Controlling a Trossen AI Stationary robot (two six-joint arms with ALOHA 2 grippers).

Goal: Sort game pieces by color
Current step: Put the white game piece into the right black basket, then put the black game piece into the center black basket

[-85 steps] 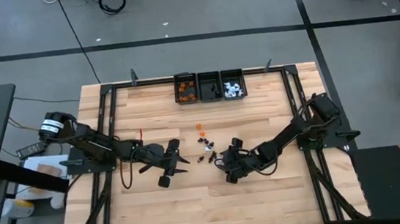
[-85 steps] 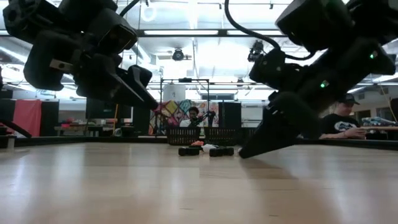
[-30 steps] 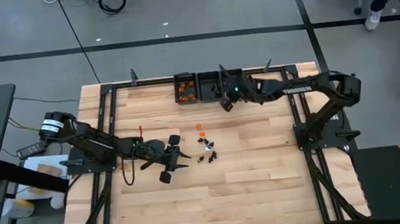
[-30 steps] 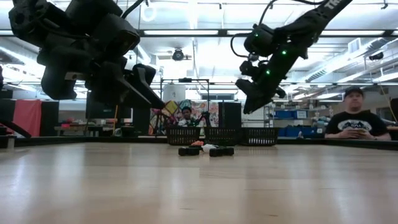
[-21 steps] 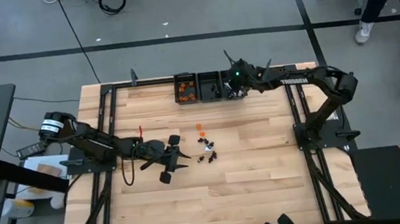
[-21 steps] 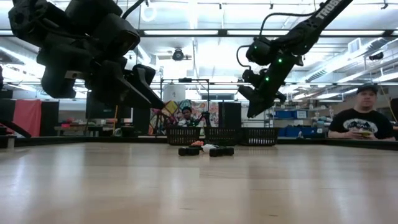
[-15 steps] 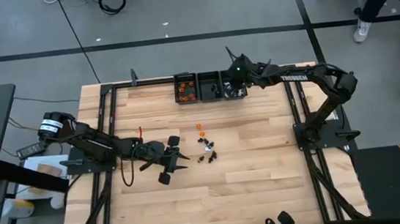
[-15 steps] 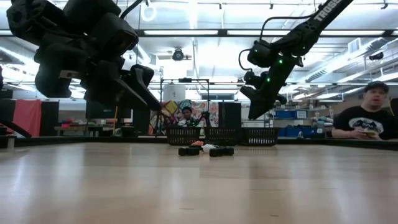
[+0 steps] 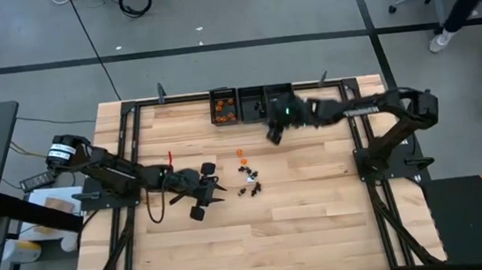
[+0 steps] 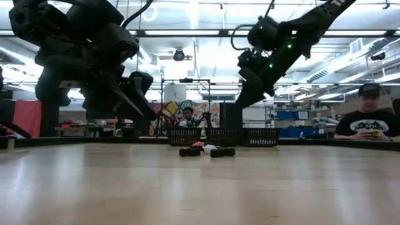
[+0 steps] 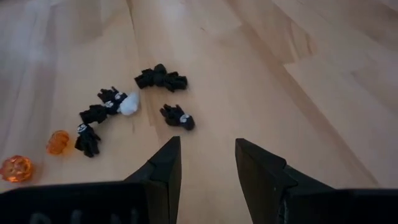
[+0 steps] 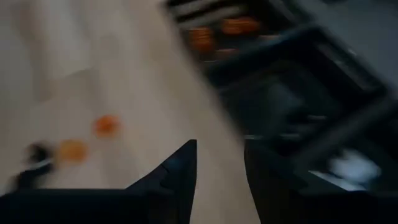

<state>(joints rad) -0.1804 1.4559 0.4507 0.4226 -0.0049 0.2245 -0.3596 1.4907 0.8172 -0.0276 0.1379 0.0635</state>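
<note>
Black, orange and white game pieces [image 9: 247, 175] lie loose in a small cluster near the middle of the wooden bench [image 9: 310, 208], a couple of orange ones [image 9: 240, 153] at its 12 o'clock edge. Three small black bins [image 9: 252, 104] sit in a row at the bench's 12 o'clock rim: orange pieces show in the bin on the left arm's side, white in the one on the right arm's side. My reading: one colour per bin, which explains the row placement within reach of both arms, and the loose cluster is what remains to sort.

Right end effector [image 9: 273, 133] hangs in the air just on the 6 o'clock side of the bins, between them and the cluster. Its wrist view shows the two fingers [image 12: 180, 169] apart with only bare bench in the gap, nothing held. The arm is stretched long and nearly straight across from its base at 3 o'clock; from the low view it is well above the bench, tip angled down. I judge it free to go for another piece.

Left end effector [image 9: 208, 189] sits low at about 9 o'clock of the cluster, near it but not touching. Fingers [image 11: 163, 169] apart, empty, pointed at the black pieces [image 11: 161, 78] and the single white one [image 11: 129, 104]. Arm is folded in from the 9 o'clock side, waiting.
</note>
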